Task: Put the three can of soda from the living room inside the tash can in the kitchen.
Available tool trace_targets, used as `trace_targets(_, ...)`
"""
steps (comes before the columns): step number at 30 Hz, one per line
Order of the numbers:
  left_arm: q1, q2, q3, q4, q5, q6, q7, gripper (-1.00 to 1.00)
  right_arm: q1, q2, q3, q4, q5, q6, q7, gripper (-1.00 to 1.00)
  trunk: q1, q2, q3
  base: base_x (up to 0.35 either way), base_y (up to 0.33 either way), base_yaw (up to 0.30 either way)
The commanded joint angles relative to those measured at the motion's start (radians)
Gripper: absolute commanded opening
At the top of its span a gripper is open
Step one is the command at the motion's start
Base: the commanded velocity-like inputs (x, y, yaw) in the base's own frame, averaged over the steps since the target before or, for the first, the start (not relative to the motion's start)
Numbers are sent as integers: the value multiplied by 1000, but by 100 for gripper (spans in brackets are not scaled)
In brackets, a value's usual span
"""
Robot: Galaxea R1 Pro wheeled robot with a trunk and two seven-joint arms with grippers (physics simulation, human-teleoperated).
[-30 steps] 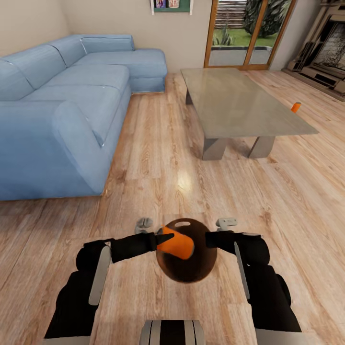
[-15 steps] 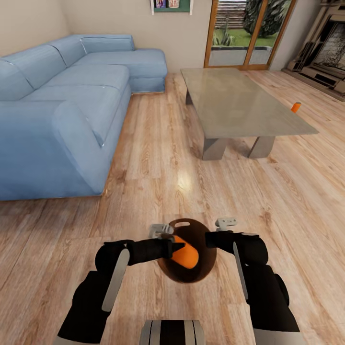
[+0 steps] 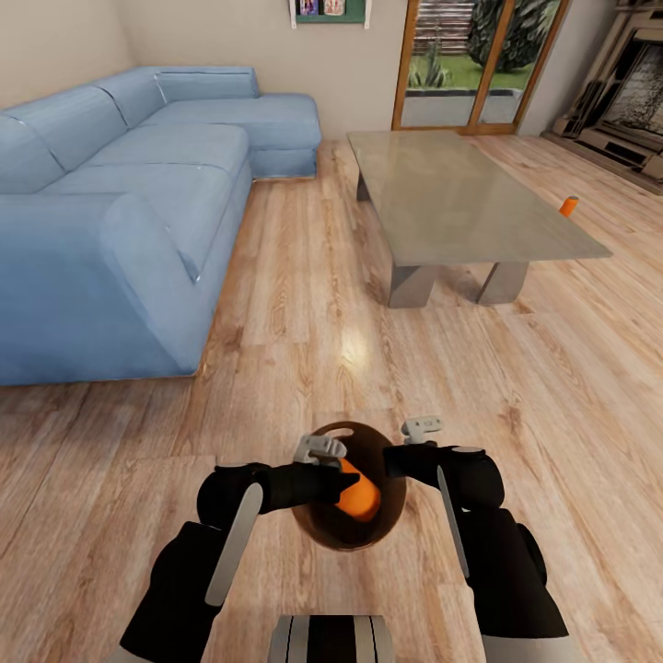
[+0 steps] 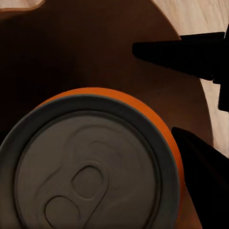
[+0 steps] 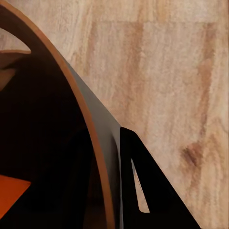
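The brown tash can [image 3: 343, 536] hangs low in front of me over the living room floor, tilted. My right gripper [image 3: 394, 458] is shut on its rim; in the right wrist view one finger [image 5: 148, 186] lies outside the wall [image 5: 95, 129]. An orange can of soda [image 3: 359, 497] lies slanted inside it. My left gripper [image 3: 343, 471] reaches into the opening, open, its fingers [image 4: 181, 52] spread beside the can's grey top [image 4: 90, 167]. A second can of soda [image 3: 569, 205] stands by the coffee table's right edge; I cannot tell whether it is on the table.
A blue sectional sofa [image 3: 120, 212] runs along the left. The grey coffee table [image 3: 451, 193] stands ahead to the right, with wood floor between them. Glass doors [image 3: 470, 64] and a stone fireplace [image 3: 635, 92] close off the far right.
My left gripper carried the can rightward and down from above the rim into the tash can and let it go. The tash can and right gripper shifted slightly left.
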Motion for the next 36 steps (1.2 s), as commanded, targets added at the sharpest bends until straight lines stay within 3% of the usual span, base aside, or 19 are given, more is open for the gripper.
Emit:
trace_targets(1, 0, 0, -1, 0, -1, 0, 2, -100, 0, 0, 0, 0, -15, 2, 0, -100, 0, 0, 0, 0, 0, 0)
trace_targets(6, 0, 0, -2, 0, -3, 0, 16, -100, 0, -1, 0, 0, -15, 2, 0, -100, 0, 0, 0, 0, 0, 0)
trace_targets(7, 0, 0, -2, 0, -3, 0, 19, 100, 0, -1, 0, 0, -15, 2, 0, -100, 0, 0, 0, 0, 0, 0)
trace_targets(36, 0, 1, -3, -3, -3, 2, 16, 100, 0, -3, -1, 0, -15, 2, 0, -100, 0, 0, 0, 0, 0, 0)
